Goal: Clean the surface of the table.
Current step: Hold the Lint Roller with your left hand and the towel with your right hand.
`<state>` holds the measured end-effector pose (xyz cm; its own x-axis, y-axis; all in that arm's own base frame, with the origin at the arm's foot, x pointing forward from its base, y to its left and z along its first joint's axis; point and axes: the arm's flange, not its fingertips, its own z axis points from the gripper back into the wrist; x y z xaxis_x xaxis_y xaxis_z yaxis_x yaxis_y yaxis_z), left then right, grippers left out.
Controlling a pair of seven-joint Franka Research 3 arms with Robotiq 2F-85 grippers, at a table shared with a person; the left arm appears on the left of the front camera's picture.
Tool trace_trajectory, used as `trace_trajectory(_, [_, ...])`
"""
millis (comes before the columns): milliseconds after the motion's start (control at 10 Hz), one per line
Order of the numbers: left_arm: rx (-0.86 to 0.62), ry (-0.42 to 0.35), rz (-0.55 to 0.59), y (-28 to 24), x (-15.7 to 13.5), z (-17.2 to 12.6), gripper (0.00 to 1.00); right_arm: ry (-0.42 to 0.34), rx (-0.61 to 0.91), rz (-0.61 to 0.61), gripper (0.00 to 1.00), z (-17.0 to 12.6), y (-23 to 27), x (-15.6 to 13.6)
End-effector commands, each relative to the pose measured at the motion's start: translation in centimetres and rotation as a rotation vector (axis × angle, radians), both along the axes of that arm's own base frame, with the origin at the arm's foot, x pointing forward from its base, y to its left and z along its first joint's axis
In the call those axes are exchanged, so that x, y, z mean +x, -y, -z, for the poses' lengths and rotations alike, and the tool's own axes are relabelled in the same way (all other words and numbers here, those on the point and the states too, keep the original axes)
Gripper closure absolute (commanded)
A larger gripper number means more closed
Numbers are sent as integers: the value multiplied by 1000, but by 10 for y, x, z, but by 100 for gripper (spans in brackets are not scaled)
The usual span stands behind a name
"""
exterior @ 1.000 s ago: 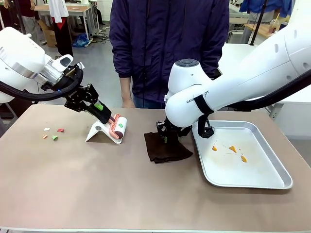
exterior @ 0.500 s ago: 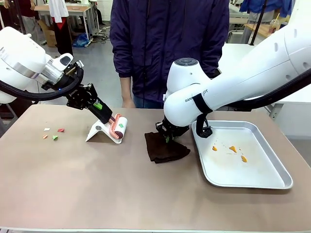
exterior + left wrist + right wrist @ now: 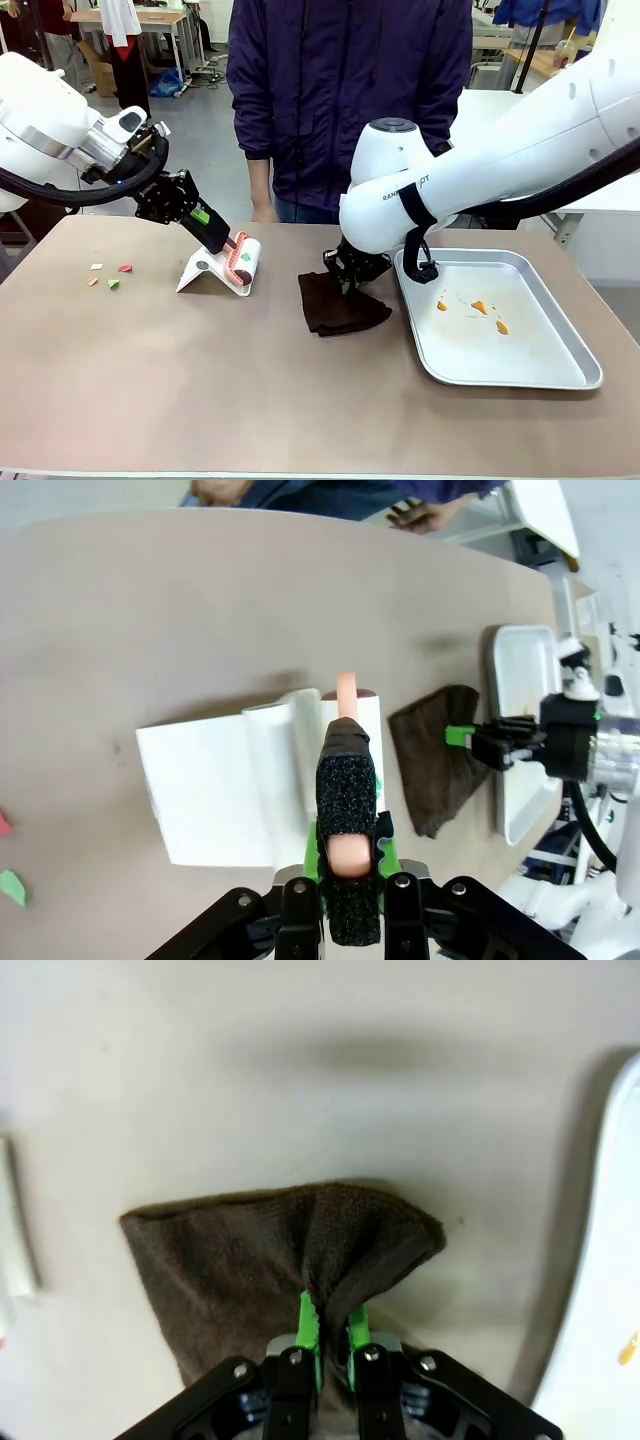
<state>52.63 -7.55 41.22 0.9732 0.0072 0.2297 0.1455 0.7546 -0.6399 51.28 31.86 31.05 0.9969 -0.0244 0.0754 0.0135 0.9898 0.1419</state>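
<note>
1. Change of state. A second ago my right gripper (image 3: 328,1322) stood part open over the cloth (image 3: 335,308). The jaws have since closed to a narrow pinch on a raised fold at the cloth's far-right corner. The green pads meet through the fabric, and the cloth has bunched slightly toward them. My left gripper (image 3: 225,240) has hardly moved. It remains clamped on the pink handle (image 3: 346,690) of the lint roller (image 3: 205,268), whose white stand rests on the table (image 3: 250,400).

2. Meaning for the task. The cloth now appears secured, so wiping can probably begin. The table surface itself is not yet cleaned: small scraps (image 3: 110,275) lie on its left part.

3. Edges.
- The tray (image 3: 560,370) lies just beside the cloth on the right, and its raised rim blocks any stroke that way.
- The table's far edge is near the cloth, and a person (image 3: 350,100) stands against it.
- The roller's stand lies between the cloth and the scraps, near the cloth but not touching it.

4. Open room. The near strip of the table is bare from side to side. In my judgement the safest stroke draws the cloth toward the near edge, away from tray and stand. Reaching the scraps means passing around the stand on its near side.
</note>
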Motion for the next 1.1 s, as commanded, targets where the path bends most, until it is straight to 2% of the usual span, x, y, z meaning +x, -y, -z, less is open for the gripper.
trace_trajectory(0, [-100,56,27,-10,-29,-19,100,-37,225,24,100,-22,45,-6])
trace_trajectory(300, [-243,127,76,-23,-57,-44,100,-40,595,14,100,-47,105,-9])
trace_trajectory(500, [-403,136,90,-46,-78,-54,100,-46,881,-92,100,-52,140,-19])
trace_trajectory(600, [-465,117,47,-62,-86,-56,96,-59,1025,-150,100,-54,152,-25])
trace_trajectory(700, [-526,92,69,-78,-95,-55,96,-76,1086,-147,100,-56,162,-31])
trace_trajectory(800, [-637,24,116,-97,-105,-55,96,-81,1152,-167,100,-63,172,-44])
trace_trajectory(900, [-712,-45,94,-110,-117,-57,96,-112,1211,-185,100,-72,180,-59])
trace_trajectory(1000, [-708,-43,2,-126,-128,-55,96,-122,1279,-163,100,-82,190,-79])
